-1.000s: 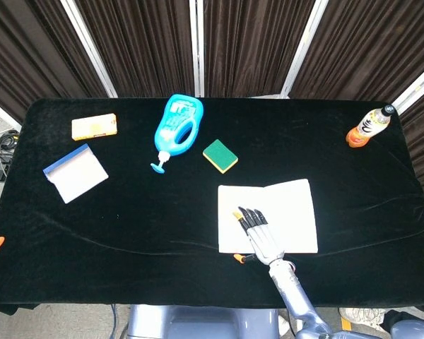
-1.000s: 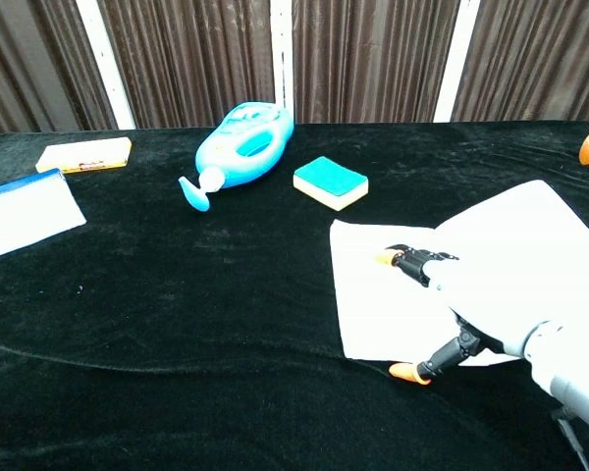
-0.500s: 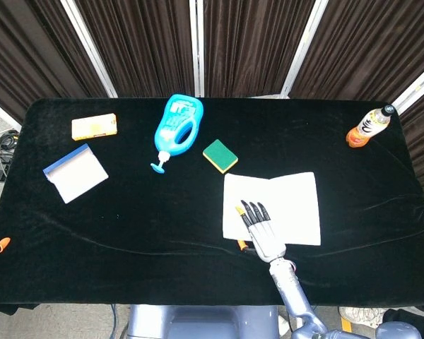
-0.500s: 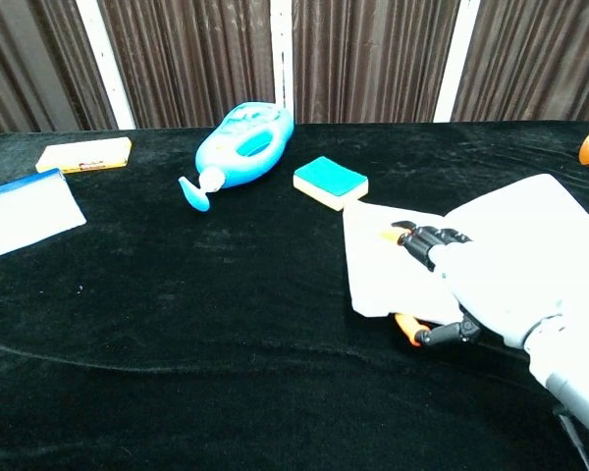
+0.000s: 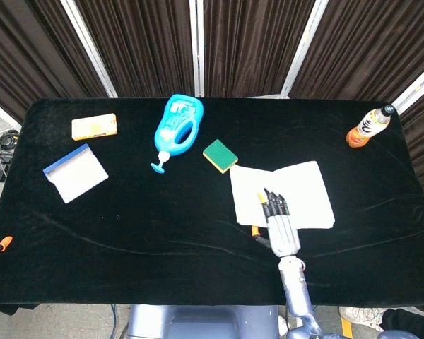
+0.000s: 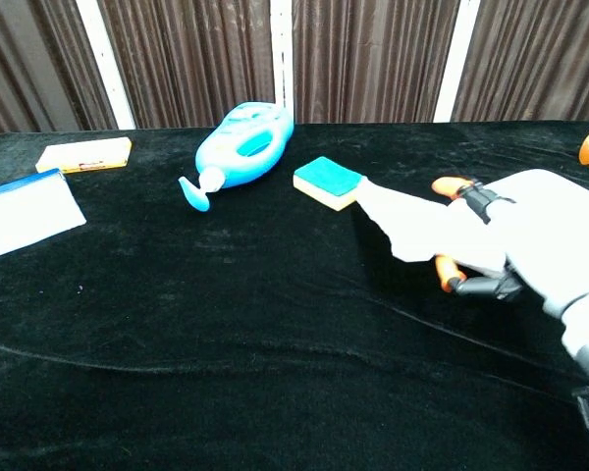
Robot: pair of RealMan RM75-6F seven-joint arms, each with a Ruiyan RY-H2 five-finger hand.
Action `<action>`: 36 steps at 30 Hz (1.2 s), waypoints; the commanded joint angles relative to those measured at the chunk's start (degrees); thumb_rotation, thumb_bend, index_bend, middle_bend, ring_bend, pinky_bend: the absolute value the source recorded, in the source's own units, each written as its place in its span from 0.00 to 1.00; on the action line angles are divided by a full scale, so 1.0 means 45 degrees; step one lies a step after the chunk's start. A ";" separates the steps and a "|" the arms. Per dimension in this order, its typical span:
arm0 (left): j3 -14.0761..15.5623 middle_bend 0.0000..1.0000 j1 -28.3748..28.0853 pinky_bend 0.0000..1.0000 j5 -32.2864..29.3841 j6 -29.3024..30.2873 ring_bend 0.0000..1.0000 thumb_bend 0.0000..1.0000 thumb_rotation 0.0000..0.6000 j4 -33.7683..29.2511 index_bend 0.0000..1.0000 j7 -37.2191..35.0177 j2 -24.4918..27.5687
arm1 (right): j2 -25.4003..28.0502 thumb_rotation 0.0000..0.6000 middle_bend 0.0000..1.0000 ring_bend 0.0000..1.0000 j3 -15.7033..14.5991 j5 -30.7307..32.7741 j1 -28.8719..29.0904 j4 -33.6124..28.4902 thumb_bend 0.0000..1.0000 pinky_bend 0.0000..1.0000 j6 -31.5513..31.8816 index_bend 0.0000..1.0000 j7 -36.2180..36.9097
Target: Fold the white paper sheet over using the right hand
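The white paper sheet (image 5: pixel 300 187) lies right of centre on the black table (image 5: pixel 148 226). My right hand (image 5: pixel 279 222) grips its near left part, with the fingers (image 5: pixel 272 205) on top and the orange-tipped thumb (image 5: pixel 256 230) beneath. In the chest view the sheet (image 6: pixel 402 221) is raised off the cloth and slopes up to the right hand (image 6: pixel 545 240), its left corner close to the green sponge (image 6: pixel 331 183). The sheet's right half is hidden behind the hand there. The orange tip of my left hand shows at the left edge of the head view.
A blue bottle (image 5: pixel 177 131) lies at the back centre beside the green sponge (image 5: pixel 220 155). An orange drink bottle (image 5: pixel 367 127) stands at the far right. A yellow box (image 5: pixel 94 126) and a blue-edged white pad (image 5: pixel 75 172) lie at the left.
My right hand has risen and moved away from the near edge and to the right, taking the paper's near left part up off the table. The sheet has shifted toward the sponge.
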 commanded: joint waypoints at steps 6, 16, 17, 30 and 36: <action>0.0051 0.00 -0.0009 0.00 0.0102 0.0061 0.00 0.17 1.00 -0.0081 0.00 0.0173 -0.0079 | 0.0911 1.00 0.00 0.00 0.1011 0.1397 -0.0656 -0.1654 0.48 0.00 0.0094 0.00 0.0768; 0.0066 0.00 -0.0056 0.00 0.0107 0.0042 0.00 0.17 1.00 -0.0131 0.00 0.0369 -0.0158 | 0.1387 1.00 0.00 0.00 0.1746 0.2092 -0.0287 -0.2229 0.48 0.00 -0.0670 0.00 0.1444; 0.0064 0.00 -0.0056 0.00 0.0110 0.0045 0.00 0.17 1.00 -0.0130 0.00 0.0364 -0.0157 | 0.1365 1.00 0.00 0.00 0.1864 0.2166 -0.0235 -0.2263 0.48 0.00 -0.0650 0.00 0.1400; 0.0109 0.00 -0.0056 0.00 0.0263 0.0114 0.00 0.17 1.00 -0.0160 0.00 0.0379 -0.0196 | 0.1112 1.00 0.00 0.00 0.4035 0.4800 -0.0253 -0.3233 0.54 0.00 0.0392 0.00 0.0282; 0.0120 0.00 -0.0072 0.00 0.0251 0.0101 0.00 0.17 1.00 -0.0185 0.00 0.0477 -0.0236 | 0.1429 1.00 0.00 0.00 0.4286 0.5494 -0.0265 -0.2947 0.53 0.00 0.0360 0.00 -0.0086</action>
